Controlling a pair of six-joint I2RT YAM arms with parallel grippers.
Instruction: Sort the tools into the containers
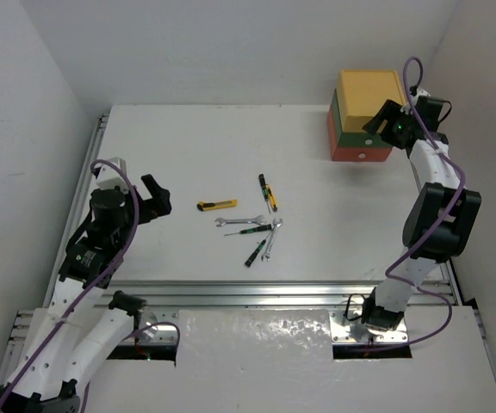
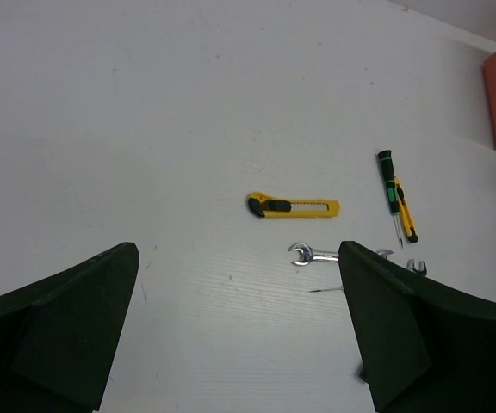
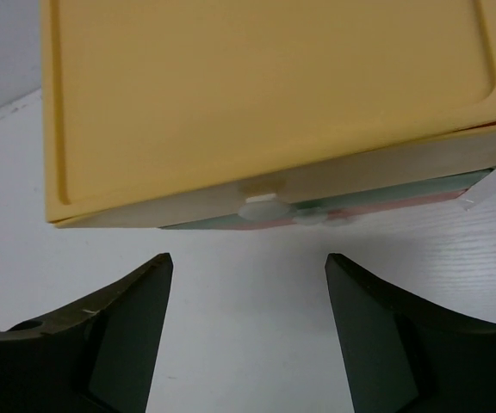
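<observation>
My overhead camera sits high above and behind the arm bases at the near edge. It looks down and forward over the whole tabletop [image 1: 188,146] as far as the far edge. The left wrist camera looks out between the fingers of the left pincer [image 2: 238,254], slanting from the left edge toward the middle. It shares the utility knife [image 2: 293,206] and the tools beside it with the overhead view. The right wrist camera sits very close above the yellow drawer [image 3: 265,95] at the far right corner, which I also see from overhead.
</observation>
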